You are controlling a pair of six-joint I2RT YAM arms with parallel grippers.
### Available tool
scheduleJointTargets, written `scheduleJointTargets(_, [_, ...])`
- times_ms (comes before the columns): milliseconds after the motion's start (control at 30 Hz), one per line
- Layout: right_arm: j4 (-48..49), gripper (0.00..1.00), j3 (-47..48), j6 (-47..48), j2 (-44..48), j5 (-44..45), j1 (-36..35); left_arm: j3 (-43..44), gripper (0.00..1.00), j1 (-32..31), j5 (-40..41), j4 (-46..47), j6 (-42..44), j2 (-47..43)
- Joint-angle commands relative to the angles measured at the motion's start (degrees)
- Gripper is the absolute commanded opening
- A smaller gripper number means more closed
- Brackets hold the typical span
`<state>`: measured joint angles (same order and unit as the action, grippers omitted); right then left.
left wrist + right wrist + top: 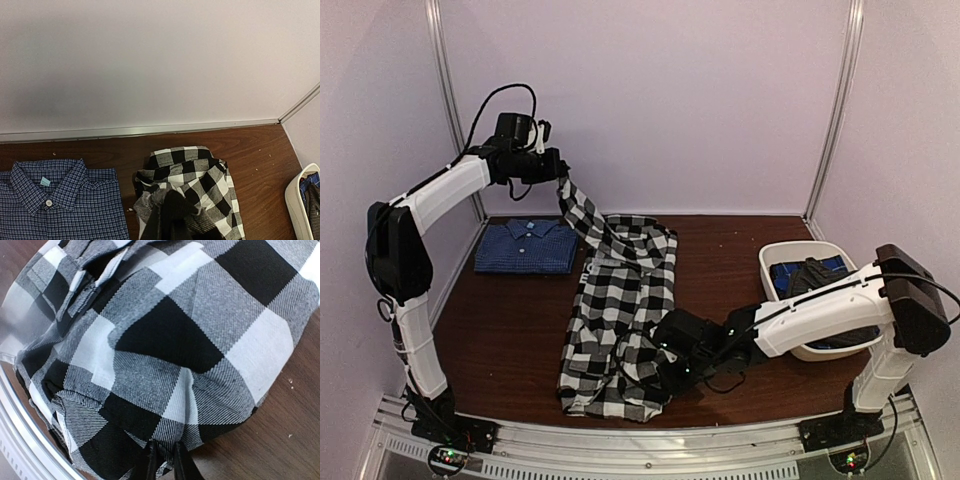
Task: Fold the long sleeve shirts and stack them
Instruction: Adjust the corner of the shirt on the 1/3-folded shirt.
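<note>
Left gripper (558, 172) clamped on checked shirt (620, 330) sleeve end, held high. Right gripper (166, 466) narrow, seemingly pinching hem fold. Cloth light, limp, drapes; grip seams, corners.

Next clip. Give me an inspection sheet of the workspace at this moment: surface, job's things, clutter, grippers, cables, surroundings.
Surface: brown wooden table, with a few pale crumbs.
Job's things: checked shirt spread unfolded mid-table, one part held up; blue shirt folded flat at far left; dark cloth in the white basket at right.
Clutter: nothing seen beyond the crumbs.
Grippers: left gripper raised, shut on the checked shirt; right gripper low, its fingers pinching the shirt's near edge.
Cables: black cable loops above the left wrist.
Surroundings: pale walls, metal frame posts.
</note>
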<state>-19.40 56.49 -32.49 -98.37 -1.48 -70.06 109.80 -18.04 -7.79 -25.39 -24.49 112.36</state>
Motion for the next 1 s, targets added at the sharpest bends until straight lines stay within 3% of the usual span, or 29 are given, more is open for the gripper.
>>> scheduleJointTargets(0, [0.24, 0.09, 0.0, -1.06, 0.4, -1.13, -0.88, 0.18, 0.0, 0.46, -0.66, 2.41, 0.5, -1.58])
scheduleJointTargets(100, [-0.75, 0.0, 0.5, -1.15, 1.07, -1.71, -1.1, 0.25, 0.0, 0.46, -0.75, 2.38, 0.5, -1.52])
scheduleJointTargets(433, [-7.38, 0.0, 3.14, -1.15, 4.05, -5.26, -4.62, 0.93, 0.0, 0.46, -0.54, 2.44, 0.85, -0.65])
scheduleJointTargets(733, [-5.72, 0.0, 1.39, -1.78, 0.87, -8.94, -6.23, 2.16, 0.0, 0.52, -0.66, 2.1, 0.89, 0.15])
scheduleJointTargets(800, [-6.8, 0.04, 1.66, -1.8, 0.81, -8.01, -6.23, 2.32, 0.0, 0.54, -0.6, 1.95, 0.96, 0.14])
scheduleJointTargets(967, [-10.42, 0.31, 5.25, -0.88, 2.91, -3.03, -5.54, 3.2, 0.0, 0.55, -2.14, 1.56, 1.26, 0.29])
